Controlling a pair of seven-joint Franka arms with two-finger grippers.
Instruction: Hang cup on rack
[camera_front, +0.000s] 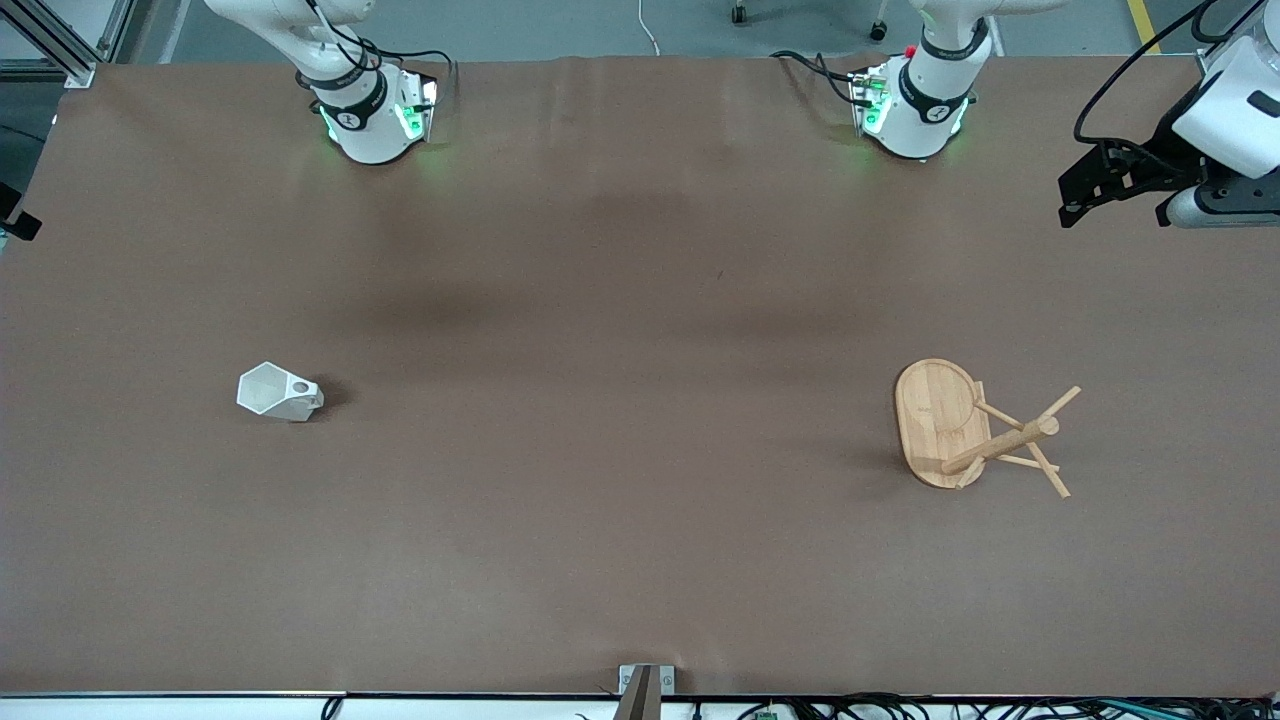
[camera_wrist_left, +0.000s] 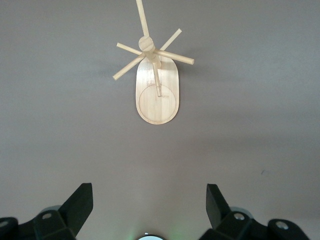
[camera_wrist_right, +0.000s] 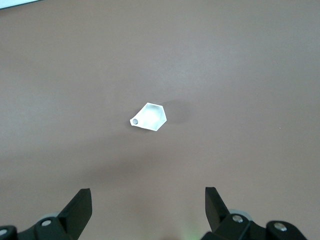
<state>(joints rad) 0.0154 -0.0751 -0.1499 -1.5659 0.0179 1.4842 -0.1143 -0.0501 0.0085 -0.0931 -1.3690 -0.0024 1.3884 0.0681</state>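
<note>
The white faceted cup (camera_front: 279, 392) lies on its side toward the right arm's end of the table, with its pierced handle on top. The right wrist view shows this cup (camera_wrist_right: 148, 116) well clear of my right gripper (camera_wrist_right: 148, 202), which hangs open and empty above the table. The bamboo rack (camera_front: 975, 428) stands on its oval base toward the left arm's end, post and pegs bare. My left gripper (camera_front: 1112, 212) hovers high over that end of the table, away from the rack (camera_wrist_left: 156, 85). In its own wrist view the left gripper (camera_wrist_left: 149, 200) is open and empty.
The brown table cover (camera_front: 640, 300) spans the whole surface between cup and rack. The two arm bases (camera_front: 370, 125) (camera_front: 915, 110) stand along the table edge farthest from the front camera. A small metal bracket (camera_front: 640, 685) and cables sit at the nearest edge.
</note>
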